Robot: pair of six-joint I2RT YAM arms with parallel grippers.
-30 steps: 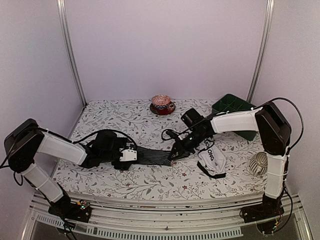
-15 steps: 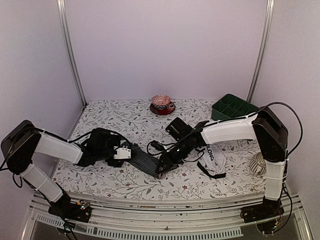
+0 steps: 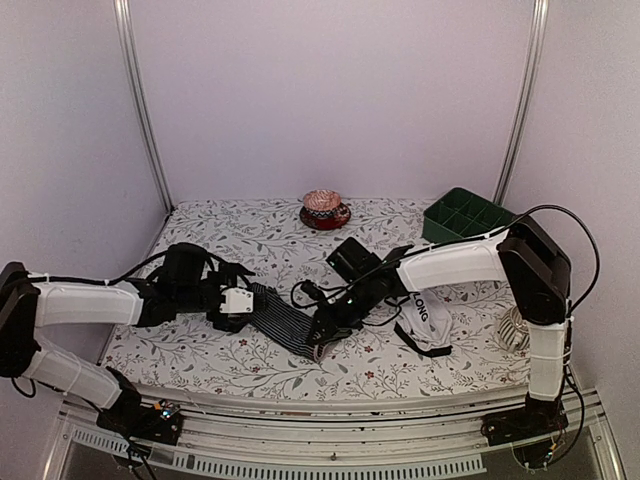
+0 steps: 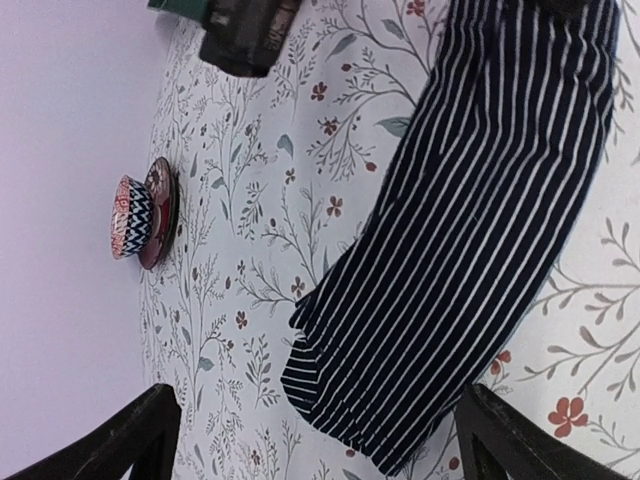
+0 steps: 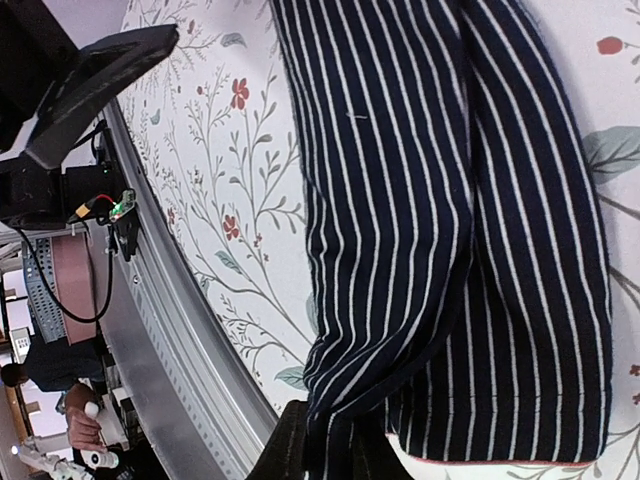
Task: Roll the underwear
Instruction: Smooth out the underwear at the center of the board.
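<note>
Jaws of the left gripper (image 3: 246, 304) stand spread to their widest and hold nothing; the left end of the black striped briefs (image 3: 285, 320) lies on the table below its fingers (image 4: 140, 435). Jaws of the right gripper (image 3: 318, 342) are nearly closed, pinching the opposite end of the same garment. The striped briefs lie as a long band on the floral tablecloth (image 3: 220, 235), in front of the patterned bowl (image 3: 322, 206), toward the arms. White briefs with black lettering (image 3: 425, 318) lie in front of the bowl and to its right, apart from the striped pair. A green compartment tray (image 3: 466, 212) stands to the bowl's right.
</note>
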